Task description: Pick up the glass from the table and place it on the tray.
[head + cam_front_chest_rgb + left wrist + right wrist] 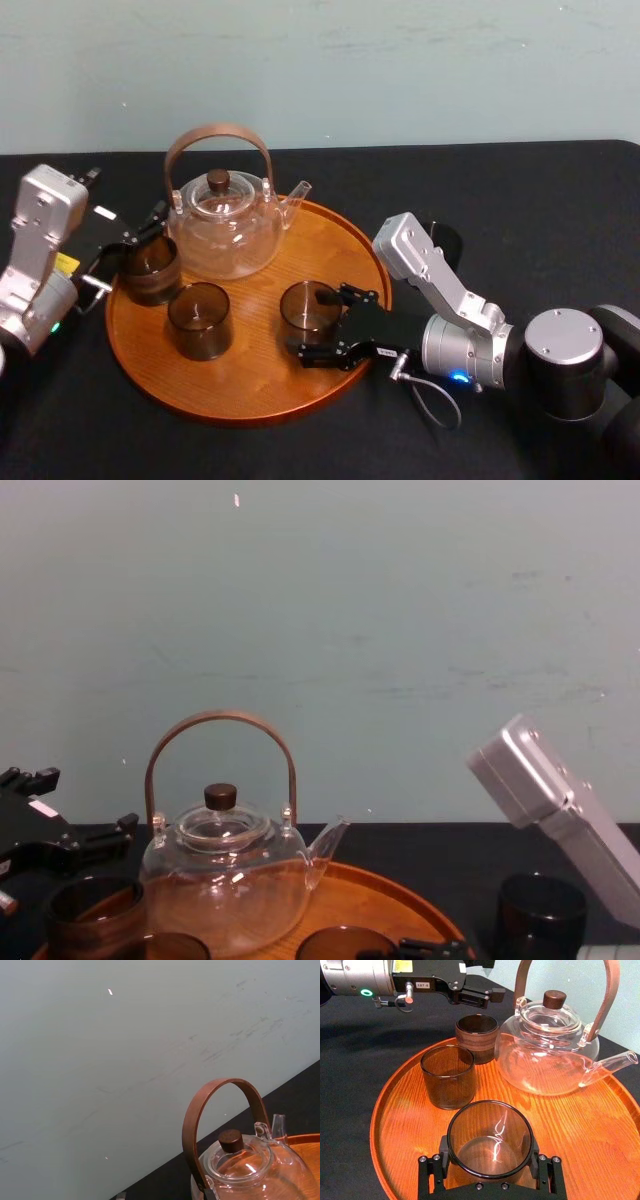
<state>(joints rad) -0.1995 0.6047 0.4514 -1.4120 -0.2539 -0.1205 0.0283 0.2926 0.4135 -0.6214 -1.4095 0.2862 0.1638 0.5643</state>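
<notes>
Glass (pixel 487 1125) sits on the tray (pixel 600 1125), right side, with the right gripper (pixel 489 1152) pinched on its lower wall, a decent hold for something light, slick and breakable; left gripper (pixel 145 228) hangs at the tray's left edge.

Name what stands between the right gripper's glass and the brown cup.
A second dark glass stands on the tray between the glass in the right gripper and the brown cup beside the left gripper, plain in the head view.
</notes>
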